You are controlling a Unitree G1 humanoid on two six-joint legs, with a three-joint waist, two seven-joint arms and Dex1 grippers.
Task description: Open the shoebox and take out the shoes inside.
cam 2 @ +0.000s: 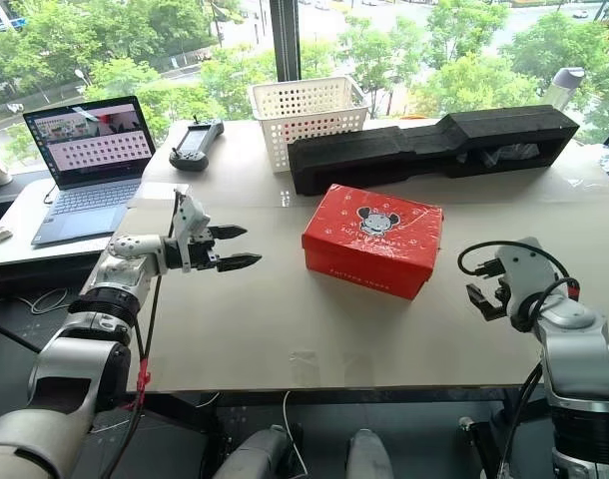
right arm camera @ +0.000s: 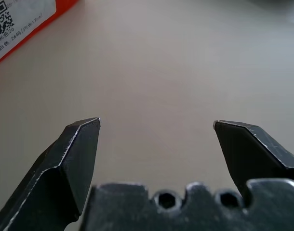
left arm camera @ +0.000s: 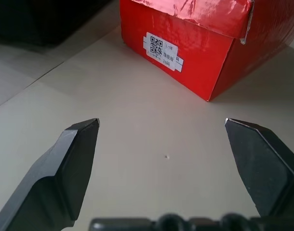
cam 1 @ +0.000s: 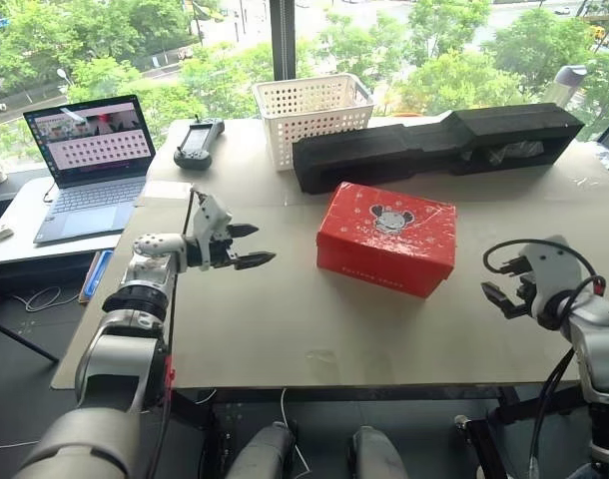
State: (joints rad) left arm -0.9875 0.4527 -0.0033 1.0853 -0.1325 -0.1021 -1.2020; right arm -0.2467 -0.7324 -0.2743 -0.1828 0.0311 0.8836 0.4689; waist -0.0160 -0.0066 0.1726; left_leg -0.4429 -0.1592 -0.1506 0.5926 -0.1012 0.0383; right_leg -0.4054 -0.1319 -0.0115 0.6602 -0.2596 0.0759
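Observation:
The red shoebox (cam 1: 386, 238) with the cartoon mouse on its lid lies shut in the middle of the table. The shoes are hidden. My left gripper (cam 1: 260, 244) hovers to the left of the box, pointing at its left end, open and apart from it. In the left wrist view the box end with a white label (left arm camera: 162, 50) lies ahead of the spread fingers (left arm camera: 74, 163). My right gripper (cam 1: 496, 284) hangs open off the box's right front corner. A corner of the shoebox (right arm camera: 21, 19) shows past the empty gripper (right arm camera: 156, 122) in the right wrist view.
A long black foam block (cam 1: 439, 145) lies right behind the box, with a white perforated basket (cam 1: 309, 115) at its left end. A remote controller (cam 1: 198, 143) sits at the far left of the table (cam 1: 314, 339). An open laptop (cam 1: 90, 165) stands on a side desk.

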